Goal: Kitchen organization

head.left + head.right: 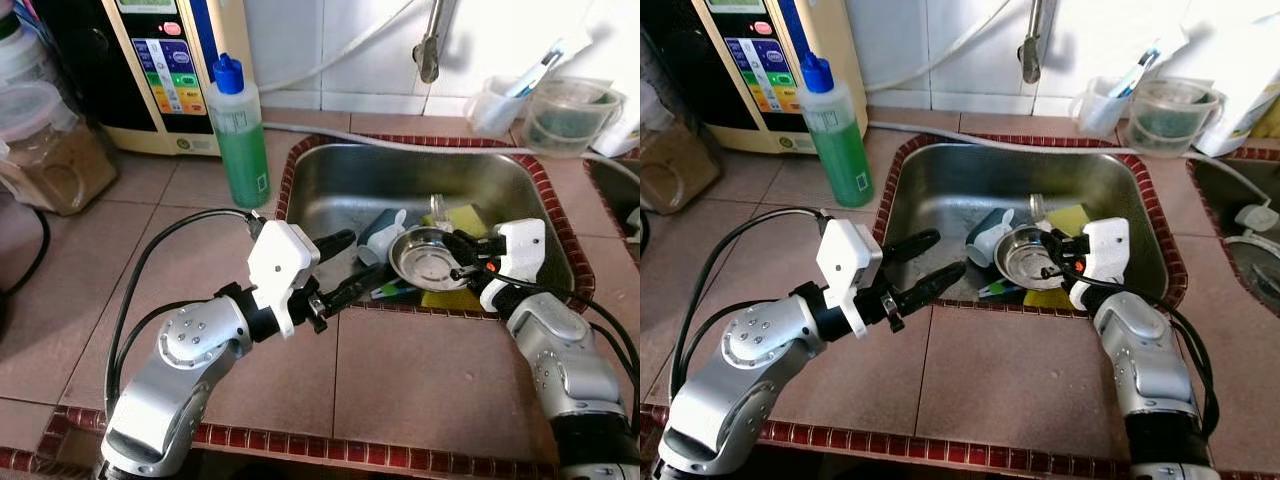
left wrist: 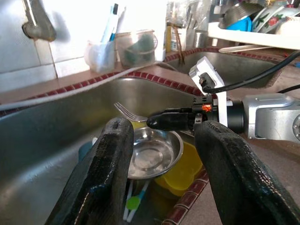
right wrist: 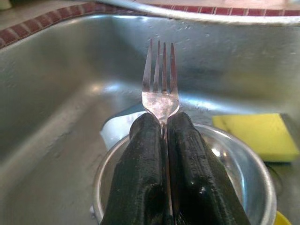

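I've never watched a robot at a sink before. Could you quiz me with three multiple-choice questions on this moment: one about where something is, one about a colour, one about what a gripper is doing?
1. Where is the small steel bowl?
A. in the sink
B. on the tiled counter
C. on a shelf

2. What colour is the liquid in the soap bottle?
A. red
B. green
C. clear

3. What is the right gripper doing?
A. open, holding nothing
B. shut on a sponge
C. shut on a fork

Answers: 1 A, the bowl sits inside the sink basin. 2 B, the bottle shows green. 3 C, the fork sticks out from the closed fingers.
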You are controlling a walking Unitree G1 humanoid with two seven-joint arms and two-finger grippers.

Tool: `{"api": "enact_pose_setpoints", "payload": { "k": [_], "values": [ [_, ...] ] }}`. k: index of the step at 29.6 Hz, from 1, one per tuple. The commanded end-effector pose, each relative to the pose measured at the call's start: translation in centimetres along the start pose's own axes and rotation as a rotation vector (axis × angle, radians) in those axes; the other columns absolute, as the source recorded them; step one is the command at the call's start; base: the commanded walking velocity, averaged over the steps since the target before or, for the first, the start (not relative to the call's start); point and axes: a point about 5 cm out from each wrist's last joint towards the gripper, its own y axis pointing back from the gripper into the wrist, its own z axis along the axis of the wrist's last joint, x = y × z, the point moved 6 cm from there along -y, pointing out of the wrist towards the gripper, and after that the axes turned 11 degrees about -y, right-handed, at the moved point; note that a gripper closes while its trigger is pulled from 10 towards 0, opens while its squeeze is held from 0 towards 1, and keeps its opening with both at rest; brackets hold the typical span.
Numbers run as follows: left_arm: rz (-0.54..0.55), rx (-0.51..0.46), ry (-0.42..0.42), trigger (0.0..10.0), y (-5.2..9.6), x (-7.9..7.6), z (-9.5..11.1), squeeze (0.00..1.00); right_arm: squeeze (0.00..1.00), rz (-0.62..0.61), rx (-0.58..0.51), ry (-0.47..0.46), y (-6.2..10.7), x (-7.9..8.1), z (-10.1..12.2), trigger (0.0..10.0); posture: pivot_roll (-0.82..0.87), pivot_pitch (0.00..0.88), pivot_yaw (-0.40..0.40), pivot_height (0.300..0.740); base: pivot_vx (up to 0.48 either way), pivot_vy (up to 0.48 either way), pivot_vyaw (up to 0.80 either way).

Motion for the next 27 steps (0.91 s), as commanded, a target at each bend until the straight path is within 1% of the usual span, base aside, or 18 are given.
{"api": "enact_pose_setpoints", "payload": {
  "k": [1, 5, 11, 22, 27],
  "values": [
    [-0.019, -0.009, 0.002, 10.0, 0.0, -0.6, 0.5, 0.00, 0.00, 0.017, 0.033, 0.017, -0.1, 0.1, -0.5, 10.0, -0.09, 0.232, 0.025, 0.703, 0.000, 0.000, 0.00],
    [-0.025, -0.013, -0.003, 10.0, 0.1, -1.0, 1.0, 0.00, 0.00, 0.088, 0.077, 0.033, -0.4, 0.8, -1.0, 10.0, -0.08, 0.246, 0.024, 0.703, 0.000, 0.000, 0.00],
    [-0.026, -0.019, 0.003, 10.0, 0.1, -1.2, 1.6, 0.00, 0.00, 0.165, 0.140, 0.068, -0.5, 1.6, -1.6, 10.0, -0.08, 0.266, 0.018, 0.703, 0.000, 0.000, 0.00],
    [-0.035, -0.017, 0.003, 10.0, 0.1, -1.6, 2.0, 0.00, 0.00, 0.213, 0.171, 0.088, -0.6, 2.1, -2.0, 10.0, -0.07, 0.279, 0.012, 0.703, 0.000, 0.000, 0.00],
    [-0.048, 0.007, -0.007, 10.0, 0.3, -1.9, 1.3, 0.00, 0.00, 0.220, 0.175, 0.083, -0.5, 2.1, -2.1, 10.0, -0.07, 0.280, 0.013, 0.703, 0.000, 0.000, 0.00]
  ]
}}
